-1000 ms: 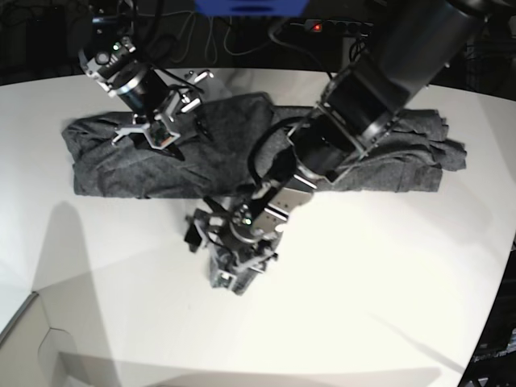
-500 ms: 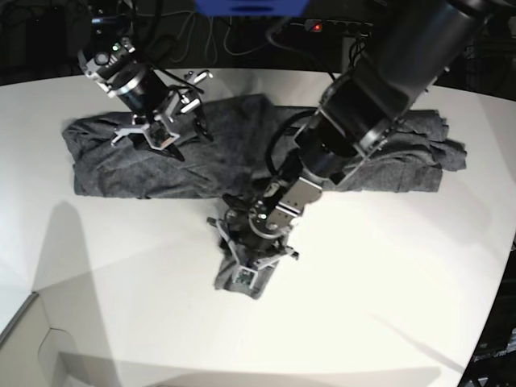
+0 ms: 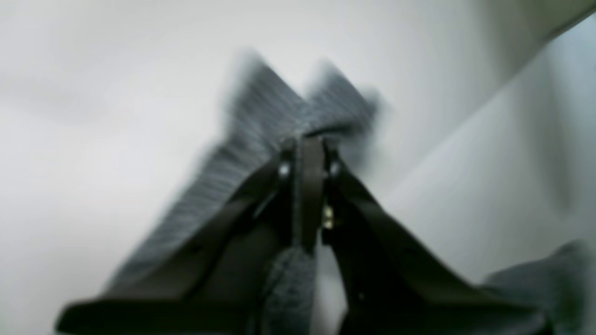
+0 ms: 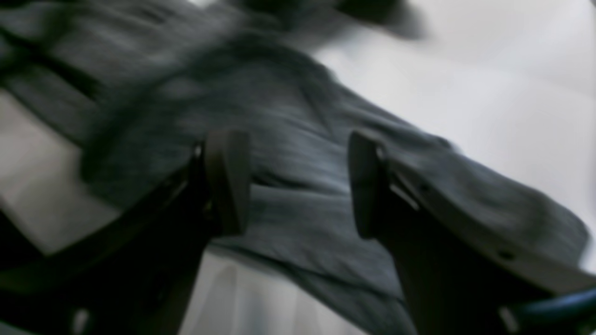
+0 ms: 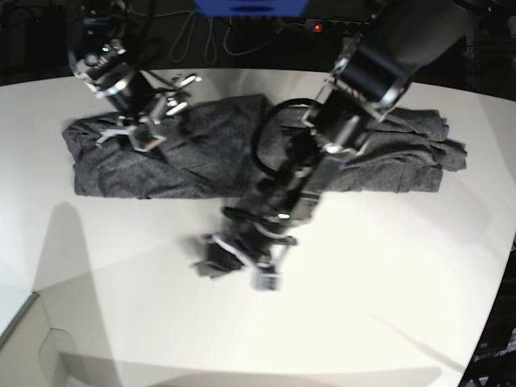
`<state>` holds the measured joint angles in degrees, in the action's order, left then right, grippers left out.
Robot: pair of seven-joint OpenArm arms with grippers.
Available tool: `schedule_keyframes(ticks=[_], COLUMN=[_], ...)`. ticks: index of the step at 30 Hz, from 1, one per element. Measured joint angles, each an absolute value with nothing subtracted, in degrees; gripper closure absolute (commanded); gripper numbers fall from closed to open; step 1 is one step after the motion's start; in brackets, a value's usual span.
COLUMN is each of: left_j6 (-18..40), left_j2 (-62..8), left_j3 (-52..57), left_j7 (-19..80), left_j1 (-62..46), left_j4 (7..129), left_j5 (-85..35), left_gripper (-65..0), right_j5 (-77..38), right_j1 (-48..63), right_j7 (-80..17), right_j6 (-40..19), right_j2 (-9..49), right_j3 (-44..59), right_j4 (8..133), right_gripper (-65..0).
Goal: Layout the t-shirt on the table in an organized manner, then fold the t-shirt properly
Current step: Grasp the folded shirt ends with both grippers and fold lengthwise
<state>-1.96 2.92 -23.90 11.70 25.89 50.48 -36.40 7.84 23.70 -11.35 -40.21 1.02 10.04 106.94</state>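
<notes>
T-shirt [image 5: 201, 153] across table [image 5: 387, 266]; left pincer [image 3: 307, 139] clamped on sleeve; right pincer [image 4: 293, 186] apart above cloth.

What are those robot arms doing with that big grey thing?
Two robot arms are working on a wrinkly dark grey knit t-shirt lying bunched in a long strip across the wide white table. The left claw is pinched shut on a flap of the shirt that sticks out toward the front. The right claw hovers open over the shirt's other end.
</notes>
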Motion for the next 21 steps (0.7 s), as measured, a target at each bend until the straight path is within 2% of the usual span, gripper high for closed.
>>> schedule_keyframes(ticks=[5, 9, 21], left_j6=[-2.8, -3.0, -2.3], left_j2=[-5.0, -7.7, -9.8], left_j3=[-7.6, 0.9, 19.3], left_j7=[18.5, 20.9, 20.6], left_j1=[13.2, 2.3, -13.5], left_j4=[75.9, 87.4, 95.0], left_j5=[-42.2, -46.1, -53.7], left_gripper=[0.0, 0.0, 0.0], right_j5=[1.5, 1.2, 1.2], right_j1=[21.2, 20.9, 20.8], right_j7=[-10.7, -11.4, -11.4], right_j6=[-39.9, -40.0, -40.0], right_j2=[1.1, 1.1, 1.0], right_j3=[14.7, 15.7, 14.9], right_j4=[107.0, 106.7, 104.6], right_gripper=[-34.0, -34.0, -34.0])
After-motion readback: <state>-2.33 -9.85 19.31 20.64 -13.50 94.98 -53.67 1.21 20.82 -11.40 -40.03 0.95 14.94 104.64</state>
